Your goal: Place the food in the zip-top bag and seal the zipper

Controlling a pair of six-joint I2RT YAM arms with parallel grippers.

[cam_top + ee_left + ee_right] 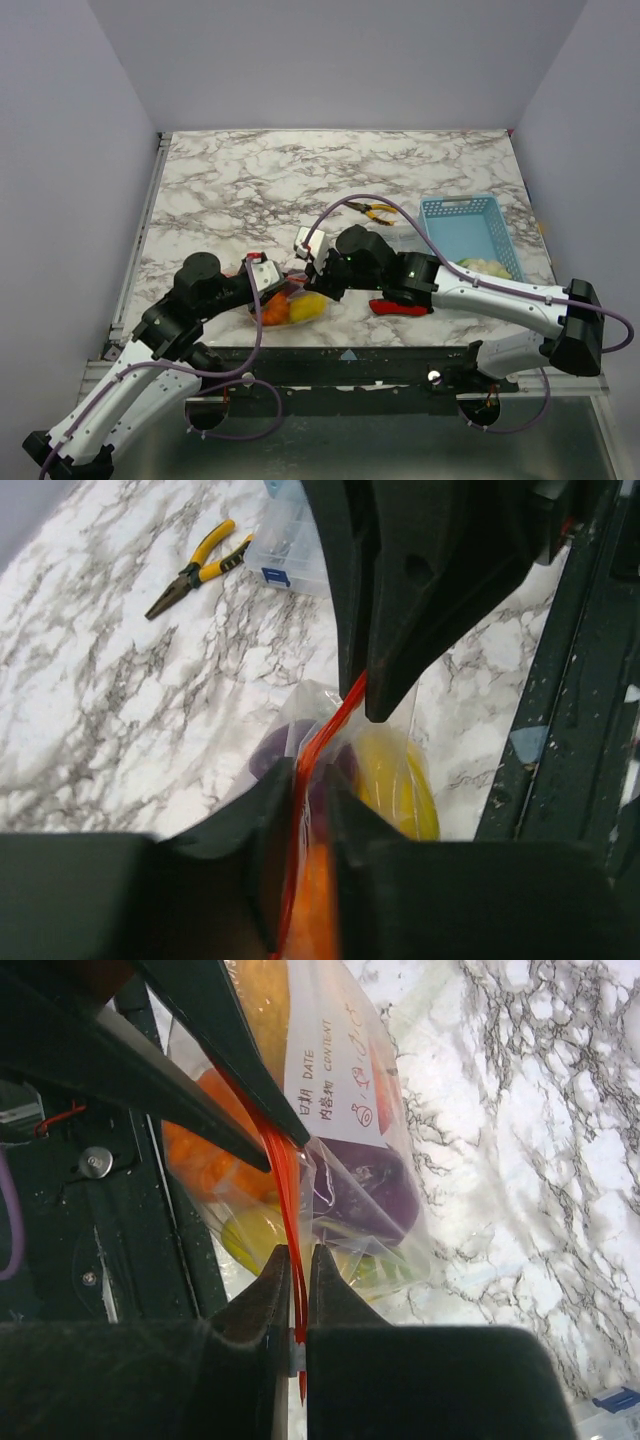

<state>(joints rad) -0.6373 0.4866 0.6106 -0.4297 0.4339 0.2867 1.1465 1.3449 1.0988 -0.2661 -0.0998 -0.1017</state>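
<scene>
The clear zip-top bag (296,305) hangs between both grippers near the table's front edge, with yellow, orange and purple toy food (365,1185) inside. Its orange-red zipper (285,1175) runs taut between them. My left gripper (312,780) is slightly open around one end of the zipper (325,735), with the yellow pepper (405,785) below. My right gripper (297,1265) is shut on the other end of the strip. In the top view the left gripper (268,283) and right gripper (318,268) sit close together over the bag.
Yellow-handled pliers (377,210) and a clear compartment box (290,550) lie behind the right arm. A light blue mesh basket (468,232) stands at the right. A red-handled knife (398,307) lies under the right arm. The table's dark front edge (560,730) is beside the bag.
</scene>
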